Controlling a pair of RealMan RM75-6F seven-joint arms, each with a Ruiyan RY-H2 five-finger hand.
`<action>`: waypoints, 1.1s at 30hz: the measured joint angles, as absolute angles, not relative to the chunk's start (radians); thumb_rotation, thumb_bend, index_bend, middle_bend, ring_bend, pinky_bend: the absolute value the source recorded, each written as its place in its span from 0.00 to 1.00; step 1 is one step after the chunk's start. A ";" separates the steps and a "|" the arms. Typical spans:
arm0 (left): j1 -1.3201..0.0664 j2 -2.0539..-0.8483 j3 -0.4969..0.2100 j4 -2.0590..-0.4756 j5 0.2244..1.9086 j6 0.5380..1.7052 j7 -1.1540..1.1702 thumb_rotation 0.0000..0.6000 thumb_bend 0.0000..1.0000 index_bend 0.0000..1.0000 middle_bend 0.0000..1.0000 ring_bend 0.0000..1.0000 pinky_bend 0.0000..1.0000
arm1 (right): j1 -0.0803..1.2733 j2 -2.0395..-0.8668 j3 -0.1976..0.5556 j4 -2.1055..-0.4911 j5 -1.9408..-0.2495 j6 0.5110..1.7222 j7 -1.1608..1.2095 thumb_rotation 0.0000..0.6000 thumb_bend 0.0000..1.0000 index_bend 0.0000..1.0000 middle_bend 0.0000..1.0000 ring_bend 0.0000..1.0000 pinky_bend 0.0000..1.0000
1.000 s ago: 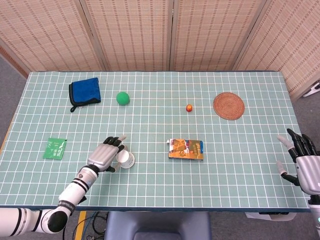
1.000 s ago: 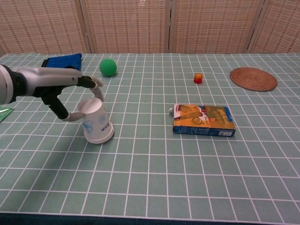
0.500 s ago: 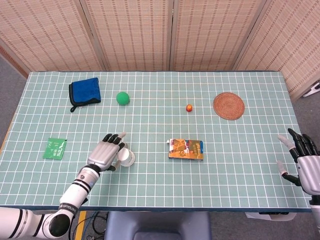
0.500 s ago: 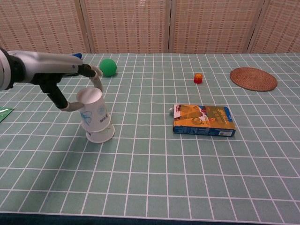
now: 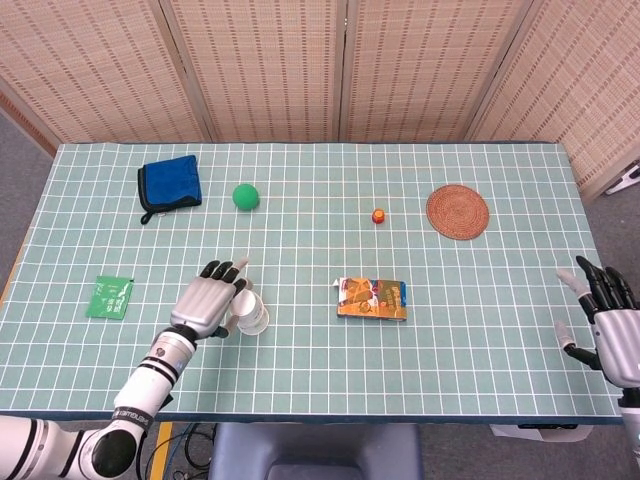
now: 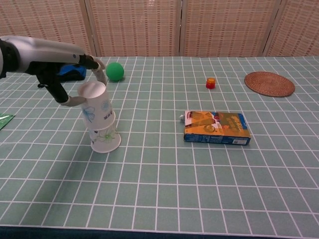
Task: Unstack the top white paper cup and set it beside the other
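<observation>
On upper cup (image 6: 96, 108) — blue print, unreadable.

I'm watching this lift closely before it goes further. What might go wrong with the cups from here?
The left robot hand holds the top white paper cup tilted, its rim still overlapping the bottom cup. The bottom cup may drag along or tip over. The hold looks like a pinch near the cup's top, so the cup might slip or dent.
</observation>
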State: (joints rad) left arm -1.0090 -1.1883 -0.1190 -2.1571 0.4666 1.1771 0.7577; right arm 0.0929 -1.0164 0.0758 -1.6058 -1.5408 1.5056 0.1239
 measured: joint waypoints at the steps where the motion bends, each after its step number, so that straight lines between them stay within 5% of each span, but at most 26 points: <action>1: -1.013 -1.182 -0.122 -2.168 0.461 1.185 0.763 1.00 0.45 0.32 0.00 0.00 0.00 | 0.093 -1.016 0.076 -1.605 -1.540 1.504 0.125 1.00 0.39 0.13 0.01 0.05 0.02; 19: -1.064 -1.105 -0.155 -2.356 0.353 1.372 0.868 1.00 0.45 0.32 0.00 0.00 0.00 | 0.095 -1.022 0.076 -1.606 -1.534 1.497 0.108 1.00 0.40 0.13 0.01 0.05 0.02; 33: -0.895 -0.989 -0.056 -2.356 0.559 1.330 0.708 1.00 0.45 0.32 0.00 0.00 0.00 | 0.099 -1.041 0.074 -1.616 -1.530 1.488 0.054 1.00 0.39 0.13 0.01 0.05 0.02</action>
